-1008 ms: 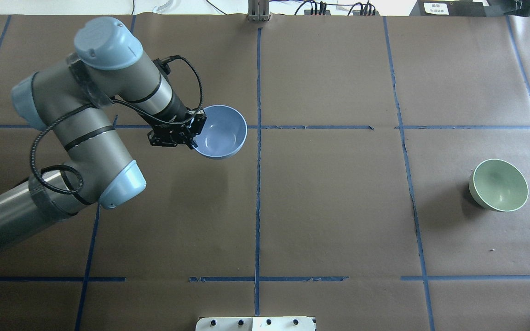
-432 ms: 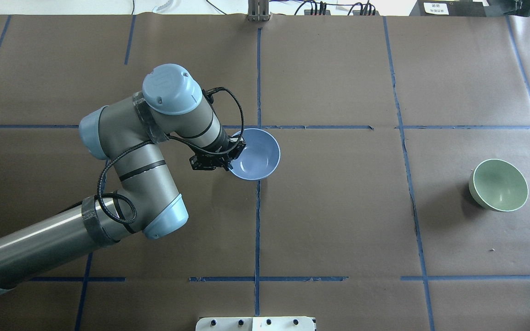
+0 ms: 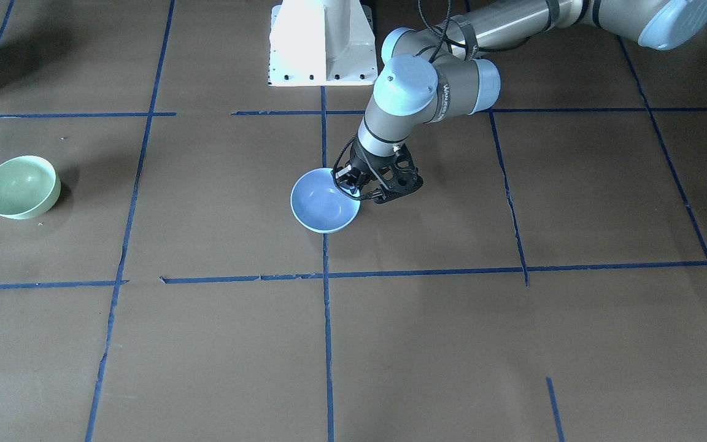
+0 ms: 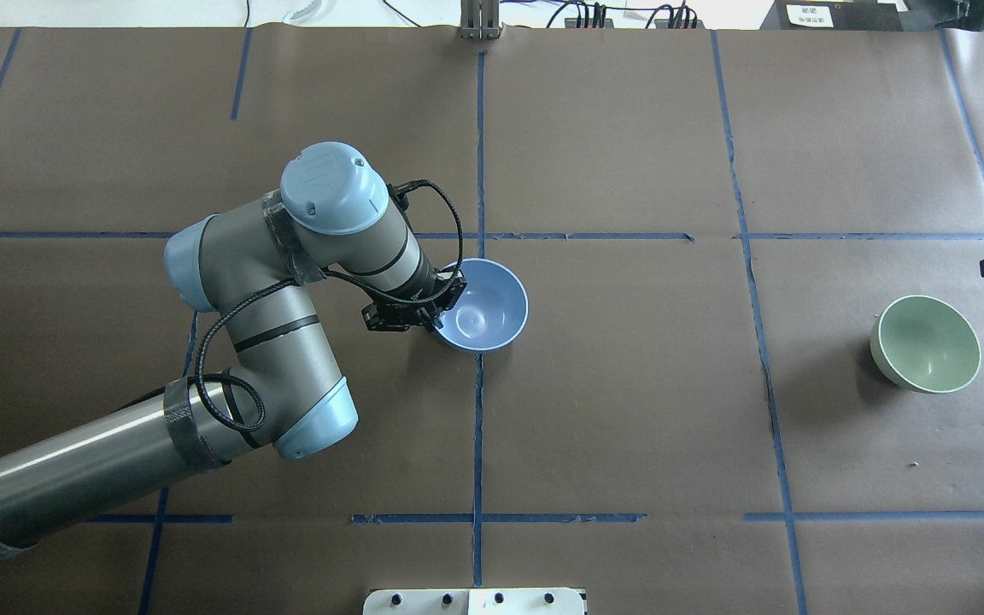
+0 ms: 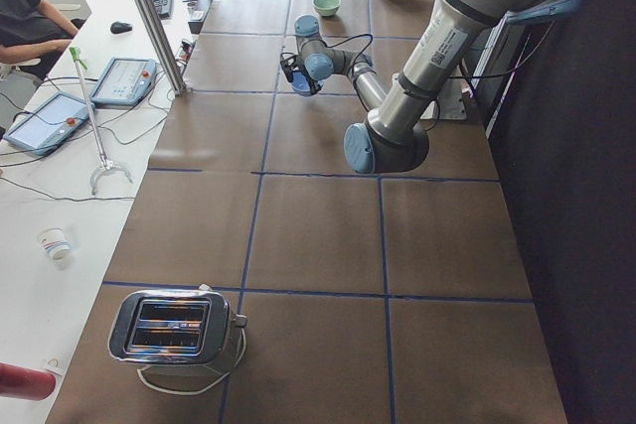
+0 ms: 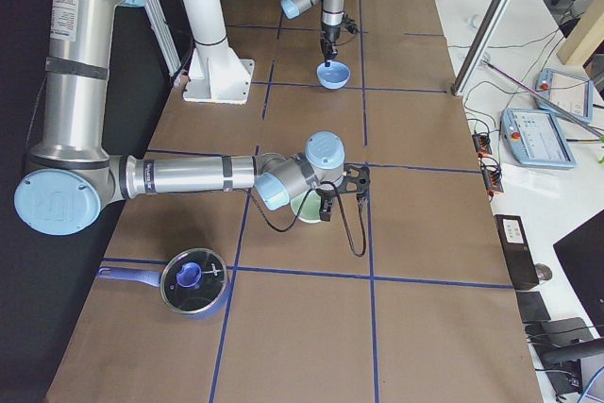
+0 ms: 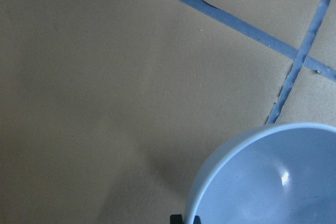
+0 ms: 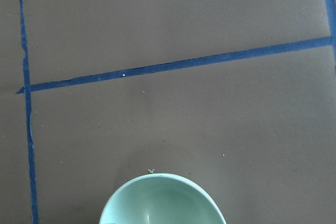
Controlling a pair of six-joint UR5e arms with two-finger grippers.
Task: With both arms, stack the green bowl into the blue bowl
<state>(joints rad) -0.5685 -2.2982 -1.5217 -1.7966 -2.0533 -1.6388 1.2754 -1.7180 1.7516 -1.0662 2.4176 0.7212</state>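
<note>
One left gripper [image 4: 438, 312] seemingly pinches the blue bowl [image 4: 485, 304].

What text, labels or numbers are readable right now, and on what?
None reads cleanly.
Lettering on the left arm: blurred, unreadable.
White label at the overhead view's top right: too small.
Sticker on the right arm: too small.
The blue bowl and the green bowl: unmarked.
</note>
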